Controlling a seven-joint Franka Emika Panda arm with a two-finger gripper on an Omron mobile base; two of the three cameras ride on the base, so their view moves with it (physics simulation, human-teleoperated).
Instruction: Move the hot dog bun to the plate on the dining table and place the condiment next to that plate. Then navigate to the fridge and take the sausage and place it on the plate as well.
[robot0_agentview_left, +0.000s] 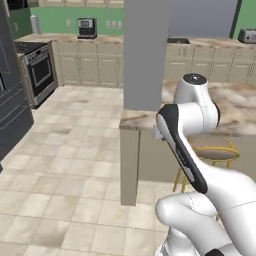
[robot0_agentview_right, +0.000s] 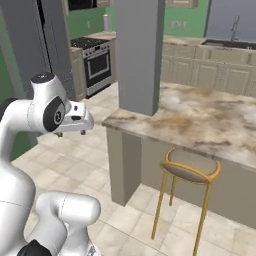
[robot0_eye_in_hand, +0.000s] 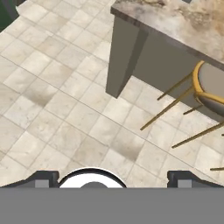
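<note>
Grey pillar (robot0_agentview_left: 146, 52) rising beside a yellow-framed stool (robot0_agentview_right: 191, 172); steel oven (robot0_agentview_left: 40, 72) among cream cabinets (robot0_agentview_left: 95, 62); toaster (robot0_agentview_left: 247, 35) far right.

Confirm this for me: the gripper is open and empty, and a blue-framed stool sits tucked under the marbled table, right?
Not quite: the stool has a yellow frame, not blue, as the right base view shows. The rest holds: the gripper is open and empty, and the stool sits under the marbled table.

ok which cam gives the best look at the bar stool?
Right base view: the bar stool shows whole, seat and yellow legs, tucked under the dining table. Left base view shows its seat and part of its legs behind the arm. Hand view cuts it off at the right edge.
</note>
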